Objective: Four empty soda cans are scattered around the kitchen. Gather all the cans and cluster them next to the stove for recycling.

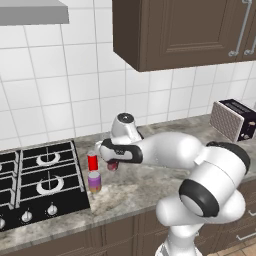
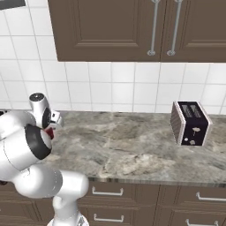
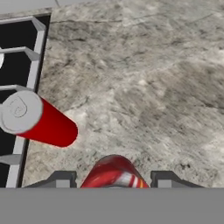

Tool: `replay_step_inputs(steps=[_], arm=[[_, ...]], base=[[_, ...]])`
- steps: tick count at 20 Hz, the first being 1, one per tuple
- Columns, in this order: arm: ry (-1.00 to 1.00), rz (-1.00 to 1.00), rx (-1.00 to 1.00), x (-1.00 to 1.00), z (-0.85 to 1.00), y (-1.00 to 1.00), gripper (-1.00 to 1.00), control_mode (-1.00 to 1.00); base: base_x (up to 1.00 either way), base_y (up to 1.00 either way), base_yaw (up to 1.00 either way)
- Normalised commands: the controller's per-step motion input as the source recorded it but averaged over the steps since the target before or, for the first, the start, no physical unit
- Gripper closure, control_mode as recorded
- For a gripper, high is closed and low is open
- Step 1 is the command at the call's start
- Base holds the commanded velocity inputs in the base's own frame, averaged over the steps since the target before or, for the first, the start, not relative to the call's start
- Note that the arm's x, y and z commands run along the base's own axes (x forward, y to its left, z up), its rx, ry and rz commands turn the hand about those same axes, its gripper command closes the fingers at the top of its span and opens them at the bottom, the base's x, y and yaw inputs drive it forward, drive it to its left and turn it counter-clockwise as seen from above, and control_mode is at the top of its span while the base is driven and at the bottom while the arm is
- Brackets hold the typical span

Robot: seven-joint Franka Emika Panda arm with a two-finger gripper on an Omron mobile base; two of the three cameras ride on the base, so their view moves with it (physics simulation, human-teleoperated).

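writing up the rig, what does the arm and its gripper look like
A glossy white arm of rounded, bulbous segments, with black bands at the joints and a black-and-white wrist. The gripper has two small dark grey, blocky finger tips. No cables show.

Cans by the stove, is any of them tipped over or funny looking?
Nothing stands out. The bright red can and the purple can both stand upright on the counter beside the stove. The hand holds a dark red can above the counter. Nothing looks spilled or dented.

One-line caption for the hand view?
Gripper holding a dark red soda can above the marbled counter, beside a bright red can.
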Motion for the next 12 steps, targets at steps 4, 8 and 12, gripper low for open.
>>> replay_step_inputs(steps=[4, 8, 12], arm=[[0.00, 0.00, 0.00, -0.01, -0.32, 0.00, 1.00, -1.00], [0.00, 0.00, 0.00, 0.00, -0.27, 0.00, 1.00, -1.00], [0.00, 0.00, 0.00, 0.00, -0.25, 0.00, 1.00, -1.00]], base=[[0.00, 0.00, 0.00], [0.00, 0.00, 0.00], [0.00, 0.00, 0.00]])
